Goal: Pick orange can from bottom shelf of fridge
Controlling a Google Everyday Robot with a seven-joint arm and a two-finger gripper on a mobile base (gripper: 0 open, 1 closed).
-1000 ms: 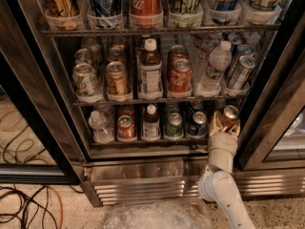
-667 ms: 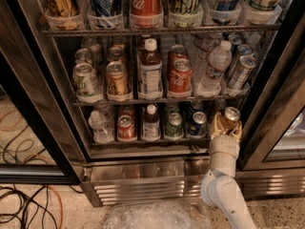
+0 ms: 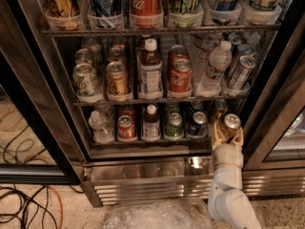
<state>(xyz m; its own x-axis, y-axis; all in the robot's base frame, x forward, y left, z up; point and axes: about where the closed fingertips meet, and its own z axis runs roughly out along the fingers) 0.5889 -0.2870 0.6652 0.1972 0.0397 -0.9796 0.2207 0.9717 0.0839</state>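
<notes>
The fridge stands open in front of me with wire racks full of drinks. My gripper is at the right end of the bottom shelf, its cream fingers closed around the orange can, a coppery can with a silver top. The can is held upright at the shelf's front right edge, just past the blue can. My white arm rises from the lower right.
On the bottom shelf stand a water bottle, a red can, a dark bottle and a green can. The ribbed steel base lies below. The door frame is close on the right. Cables lie on the floor at left.
The gripper with the orange can has drawn slightly outward from the shelf's right end. The arm has shifted a little to the right.
</notes>
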